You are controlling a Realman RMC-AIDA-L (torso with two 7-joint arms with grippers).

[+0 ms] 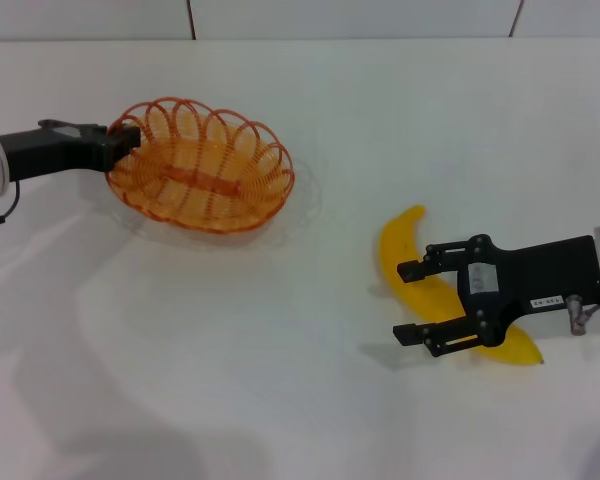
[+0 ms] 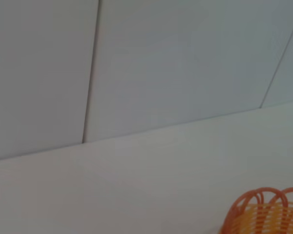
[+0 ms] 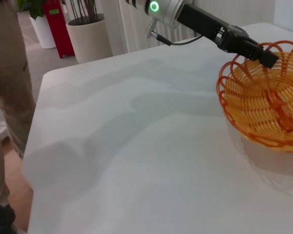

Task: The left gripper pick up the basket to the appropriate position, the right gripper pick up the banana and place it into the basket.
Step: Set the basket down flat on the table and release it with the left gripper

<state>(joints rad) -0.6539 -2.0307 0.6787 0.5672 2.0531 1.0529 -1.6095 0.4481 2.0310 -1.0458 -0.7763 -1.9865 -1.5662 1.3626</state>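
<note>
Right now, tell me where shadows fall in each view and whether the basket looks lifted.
Head view: the basket, held at its rim by the left end effector, casts a faint offset shadow, so probably lifted; a soft shadow lies below the right end effector over the banana. Right wrist view: pale shadow under the basket. Left wrist view: no clear shadow.

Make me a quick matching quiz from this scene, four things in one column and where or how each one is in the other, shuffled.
Things:
1. basket
2. banana
3. left end effector
4. right end effector

States:
A. fingers open, hovering above the yellow fruit
B. lying on the white table
C. gripping a wire rim
D. empty, held at its rim

Pairs: 1-D, 2-B, 3-C, 4-A
</note>
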